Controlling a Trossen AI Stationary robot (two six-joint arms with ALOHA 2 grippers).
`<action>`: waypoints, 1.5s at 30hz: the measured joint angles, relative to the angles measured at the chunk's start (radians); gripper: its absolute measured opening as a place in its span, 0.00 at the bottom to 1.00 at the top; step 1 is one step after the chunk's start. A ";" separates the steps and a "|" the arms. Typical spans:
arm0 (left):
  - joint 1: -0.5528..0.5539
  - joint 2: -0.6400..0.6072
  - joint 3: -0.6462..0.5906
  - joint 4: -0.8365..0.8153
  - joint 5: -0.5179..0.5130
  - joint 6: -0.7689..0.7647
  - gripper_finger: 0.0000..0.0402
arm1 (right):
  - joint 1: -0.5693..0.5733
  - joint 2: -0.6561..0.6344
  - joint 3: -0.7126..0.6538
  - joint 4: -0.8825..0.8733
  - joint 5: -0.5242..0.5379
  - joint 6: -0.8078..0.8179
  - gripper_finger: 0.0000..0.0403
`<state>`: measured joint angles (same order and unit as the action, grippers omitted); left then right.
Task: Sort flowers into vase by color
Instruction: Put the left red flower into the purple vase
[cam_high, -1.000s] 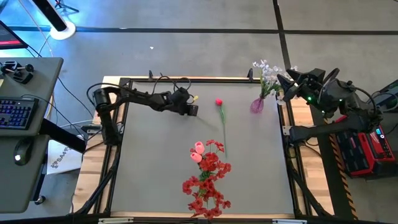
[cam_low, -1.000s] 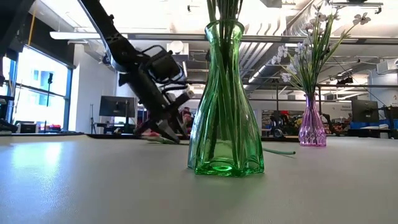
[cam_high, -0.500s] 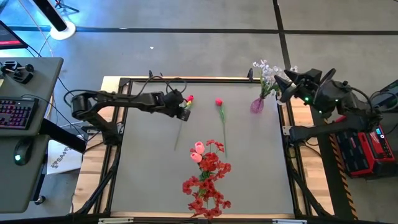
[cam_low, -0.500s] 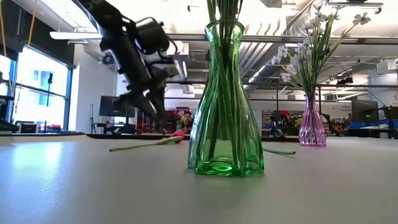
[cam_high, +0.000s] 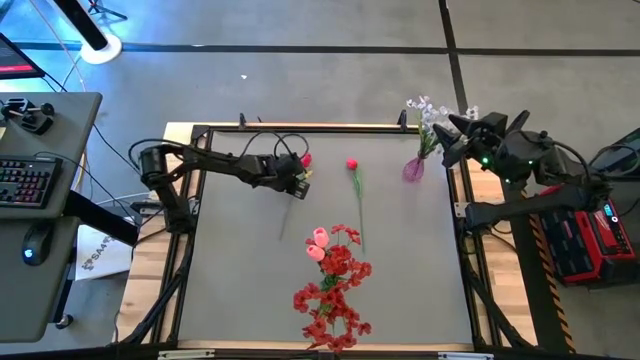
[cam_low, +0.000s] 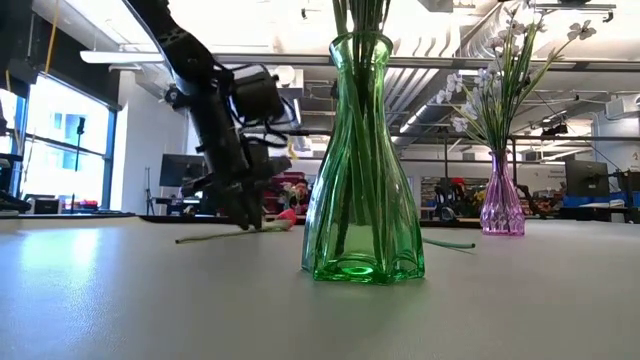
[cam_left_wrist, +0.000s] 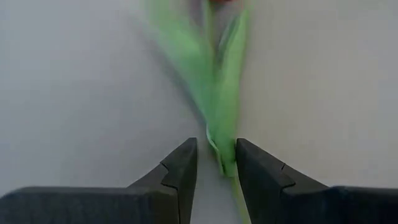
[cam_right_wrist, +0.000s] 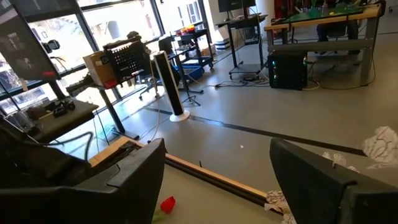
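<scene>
Left gripper (cam_high: 298, 178) sits upper-left of centre in the high view, down at the table w/ fingers (cam_left_wrist: 180, 171) slightly apart, straddling the stem of a red-budded flower (cam_high: 296, 195) but not yet clamped. Stem's long axis runs from the bud by the gripper diagonally down-left. Left arm reaches in low from frame left. Right gripper (cam_high: 452, 140) waits wide open at upper right, near the purple vase (cam_high: 413, 168).
</scene>
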<state>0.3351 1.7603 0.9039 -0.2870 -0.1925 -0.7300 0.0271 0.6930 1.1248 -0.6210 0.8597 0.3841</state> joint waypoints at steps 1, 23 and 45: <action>0.000 0.008 0.002 -0.003 -0.003 -0.001 0.25 | 0.000 -0.001 0.000 0.002 0.000 0.000 0.69; 0.000 0.041 0.002 -0.009 -0.009 -0.062 0.01 | 0.000 0.000 0.000 0.020 -0.003 0.008 0.69; 0.032 -0.401 -0.001 0.458 0.198 0.239 0.00 | 0.000 0.040 0.000 0.098 -0.140 0.019 0.69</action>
<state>0.3672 1.3593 0.9028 0.1714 0.0055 -0.4909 0.0269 0.7332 1.1244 -0.5231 0.7199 0.4034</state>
